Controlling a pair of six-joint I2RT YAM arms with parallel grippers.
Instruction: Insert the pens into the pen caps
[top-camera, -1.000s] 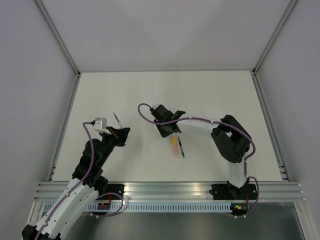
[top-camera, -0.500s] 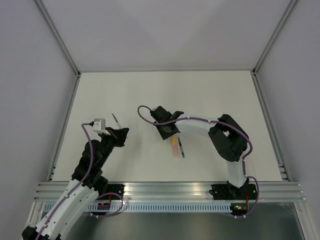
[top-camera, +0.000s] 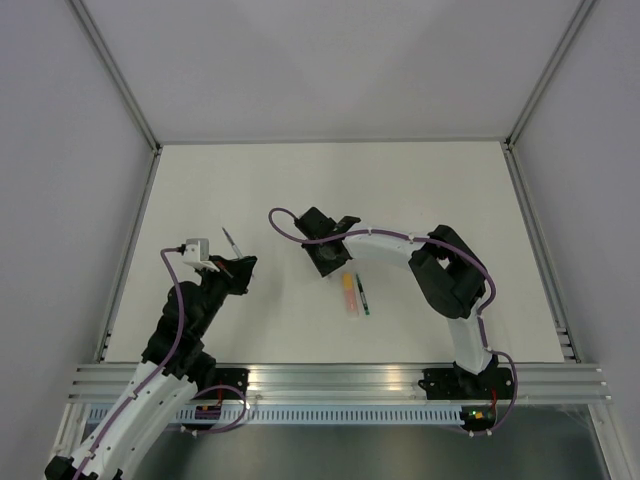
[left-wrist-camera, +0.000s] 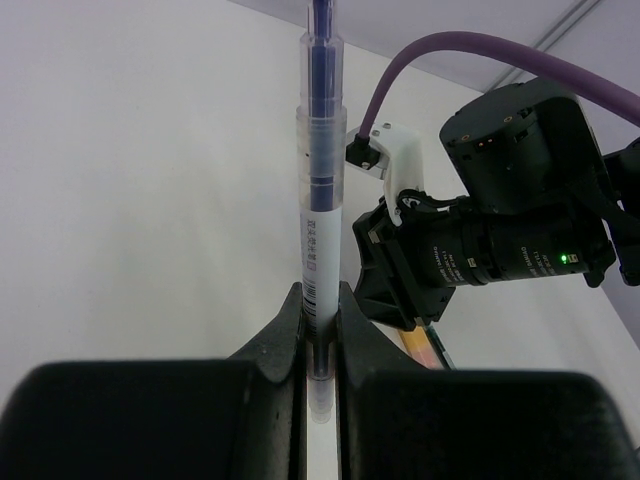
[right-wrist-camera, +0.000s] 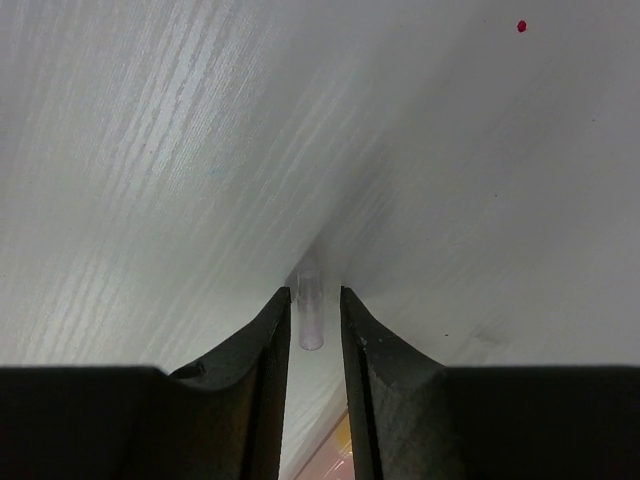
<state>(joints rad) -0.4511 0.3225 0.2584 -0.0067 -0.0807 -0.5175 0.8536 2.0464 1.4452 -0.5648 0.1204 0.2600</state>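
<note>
White table (top-camera: 450, 190) filled the overhead view, with two arms reaching onto it. The left gripper (top-camera: 240, 266) sat toward 9 o'clock of the table's middle. It held one clear pen (top-camera: 230, 241), whose free end pointed to about 11 o'clock. The right gripper (top-camera: 328, 262) was low over the table near the centre; from above I could not tell how its jaws stood. Two more pens lay side by side just at its 5 o'clock: one orange pen (top-camera: 349, 294) and, on that pen's 3 o'clock side, one dark pen (top-camera: 362, 296). That made three pens in all, and no cap could be made out from this height.

In the left wrist view, the left gripper (left-wrist-camera: 319, 310) was clamped tight on the clear pen (left-wrist-camera: 320, 180). The pen ran straight up to 12 o'clock and showed a blue core. At 3 o'clock hung the other arm's camera (left-wrist-camera: 520, 230), with one purple cable (left-wrist-camera: 430, 60) arching above it. A bit of the orange pen (left-wrist-camera: 418, 346) showed below it.

In the right wrist view, the right gripper (right-wrist-camera: 315, 300) had its jaws parted. One small clear cap (right-wrist-camera: 311, 320) stood on the table (right-wrist-camera: 150, 150) between the two fingers (right-wrist-camera: 265, 340), with a gap on each side. A sliver of the orange pen (right-wrist-camera: 340, 452) showed at 6 o'clock. One red dot (right-wrist-camera: 521, 26) marked the table at 1 o'clock.
</note>
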